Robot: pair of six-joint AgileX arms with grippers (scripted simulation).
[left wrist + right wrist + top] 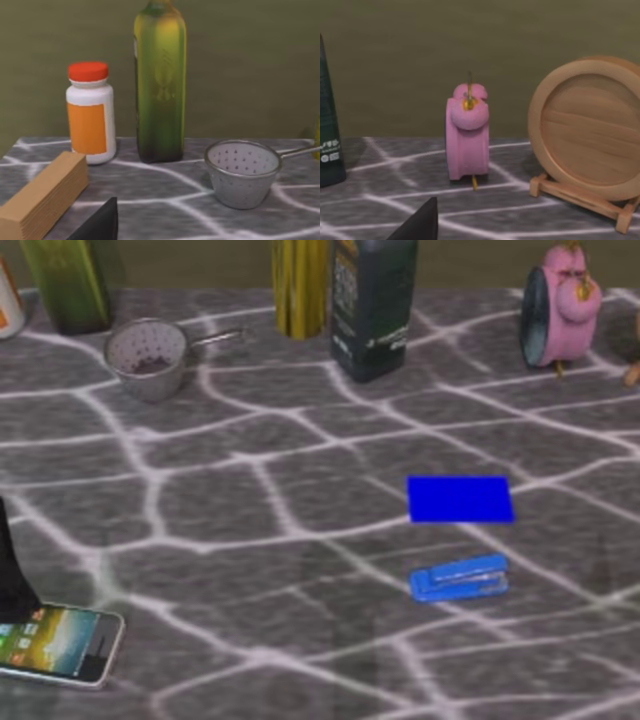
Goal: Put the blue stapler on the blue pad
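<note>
The blue stapler (459, 578) lies flat on the table right of centre, its long side running left to right. Just behind it, a small gap away, lies the blue pad (460, 499), flat and bare. Neither gripper is near them. My left arm (12, 570) shows only as a dark shape at the table's left edge; in its wrist view one dark fingertip (106, 220) stands alone with nothing against it. My right arm is outside the top view; its wrist view shows one lone fingertip (425, 222) too.
Along the back stand a white pill bottle (90, 112), a green bottle (65, 280), a metal strainer (147, 358), a yellow object (300, 285), a dark bottle (373, 305), a pink alarm clock (560, 305) and a round wooden stand (587, 132). A phone (60, 640) lies front left, and a wooden block (40, 197) near the pill bottle.
</note>
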